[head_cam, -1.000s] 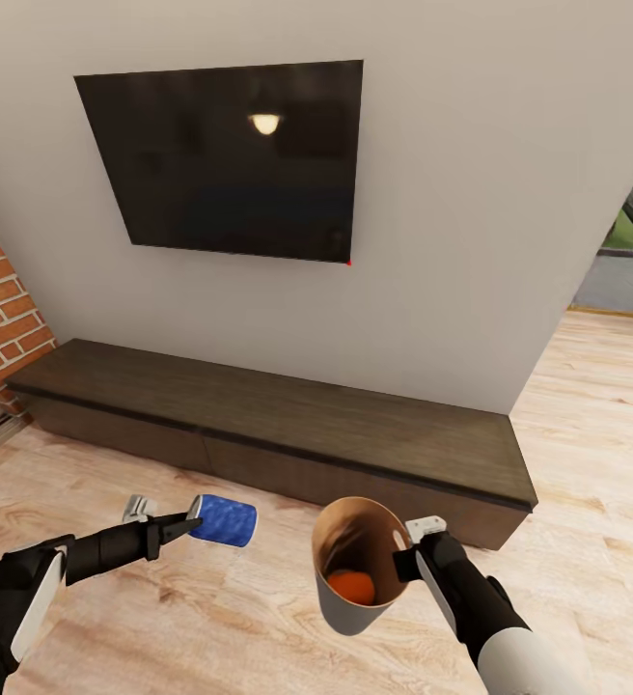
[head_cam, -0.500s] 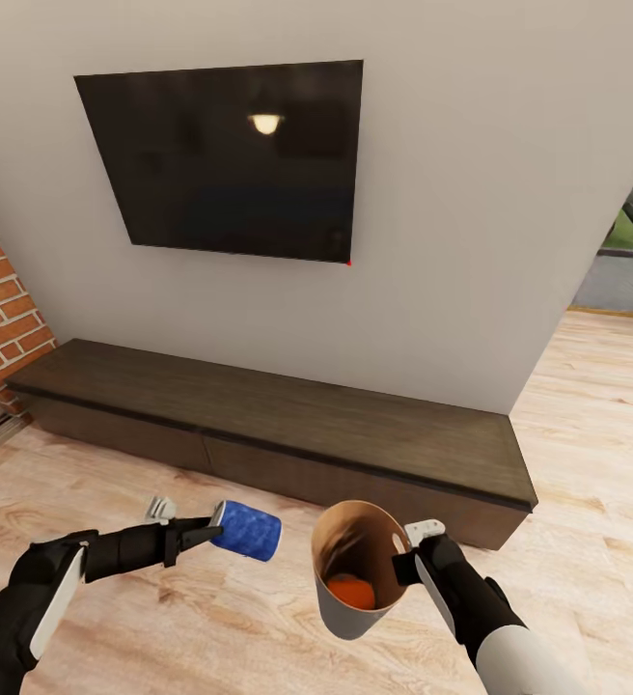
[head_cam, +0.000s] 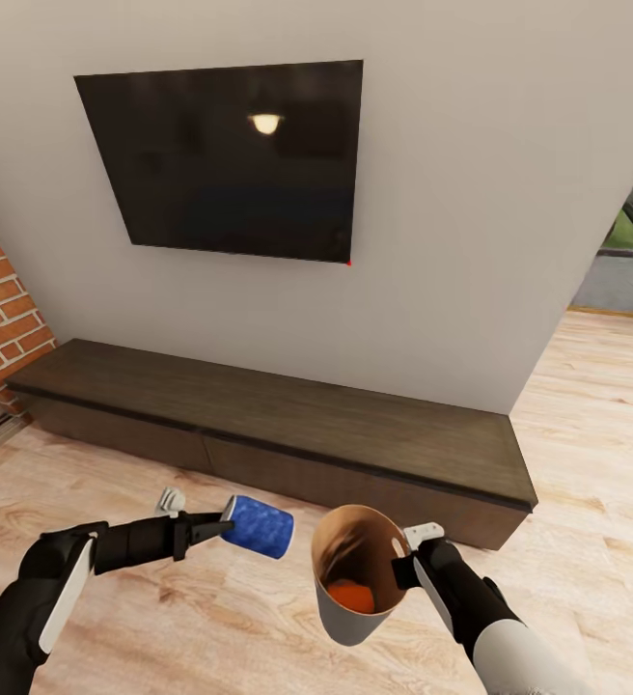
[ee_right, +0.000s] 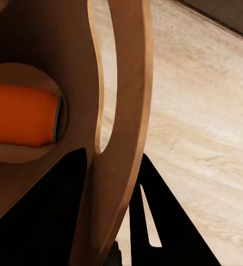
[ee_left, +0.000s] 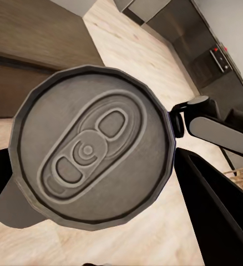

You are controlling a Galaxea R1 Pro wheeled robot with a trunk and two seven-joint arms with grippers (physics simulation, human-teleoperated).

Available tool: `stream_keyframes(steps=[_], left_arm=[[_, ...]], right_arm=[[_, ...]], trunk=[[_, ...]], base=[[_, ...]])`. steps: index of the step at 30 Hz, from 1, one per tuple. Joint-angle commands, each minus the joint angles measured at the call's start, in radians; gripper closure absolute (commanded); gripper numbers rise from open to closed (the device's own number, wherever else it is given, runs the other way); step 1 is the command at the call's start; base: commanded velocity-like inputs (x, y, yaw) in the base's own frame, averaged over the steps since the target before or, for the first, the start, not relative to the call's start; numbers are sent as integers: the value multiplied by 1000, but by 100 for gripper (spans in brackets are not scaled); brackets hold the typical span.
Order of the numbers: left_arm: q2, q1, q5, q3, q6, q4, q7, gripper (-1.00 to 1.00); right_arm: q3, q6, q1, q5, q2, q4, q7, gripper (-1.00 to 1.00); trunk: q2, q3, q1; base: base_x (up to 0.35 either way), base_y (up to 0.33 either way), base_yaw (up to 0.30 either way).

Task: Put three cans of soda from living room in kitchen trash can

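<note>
Both arms reach forward: left tool (head_cam: 222, 528) grips blue can (head_cam: 259, 526), right tool (head_cam: 400, 563) clasps bin (head_cam: 341, 618).

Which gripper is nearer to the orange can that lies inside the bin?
Right. The right gripper grips the rim of the bin, with the orange can just below it at the bottom. The left gripper holds the blue can outside the bin, beside its rim.

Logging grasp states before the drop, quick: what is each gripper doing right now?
Left gripper: closed on the blue can, held sideways in the air.
Right gripper: closed on the rim of the bin, an orange can inside.
</note>
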Motion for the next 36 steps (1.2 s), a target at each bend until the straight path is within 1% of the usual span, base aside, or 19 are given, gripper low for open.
stream_keyframes(steps=[1,4,5,7,9,10,19,25,31,36], left_arm=[[-1,0,0,-1,1,-2,-2,100],[-2,0,0,-13,4,-6,-2,100],[-7,0,0,-20,5,-7,-2,100],[-25,0,0,-31,6,-10,-2,100],[-35,0,0,-37,7,-11,-2,100],[-44,0,0,-40,7,-12,-2,100],[-59,0,0,-54,8,-23,-2,100],[-89,0,0,-56,9,-32,-2,100],[-95,0,-1,-61,9,-31,0,100],[-112,0,-6,-66,6,-25,2,100]], right_arm=[[0,-13,-7,-12,2,23,1,100],[0,-31,-29,-12,4,71,-1,100],[0,-34,-34,-12,4,83,-1,100],[0,-38,-40,-12,5,97,-1,100],[0,-38,-42,-12,5,101,-1,100],[0,-39,-43,-12,5,103,-3,100],[-1,-39,-43,-12,5,106,-4,100],[-1,-39,-43,-12,5,106,-4,100],[0,-40,-43,-12,6,106,-4,100],[0,-41,-43,-12,14,106,-4,100]], trunk=[[0,0,0],[0,0,0],[0,0,0],[0,0,0],[0,0,0],[0,0,0],[0,0,0],[0,0,0],[0,0,0],[0,0,0]], base=[[0,0,0],[0,0,0],[0,0,0],[0,0,0],[0,0,0],[0,0,0],[0,0,0],[0,0,0],[0,0,0],[0,0,0]])
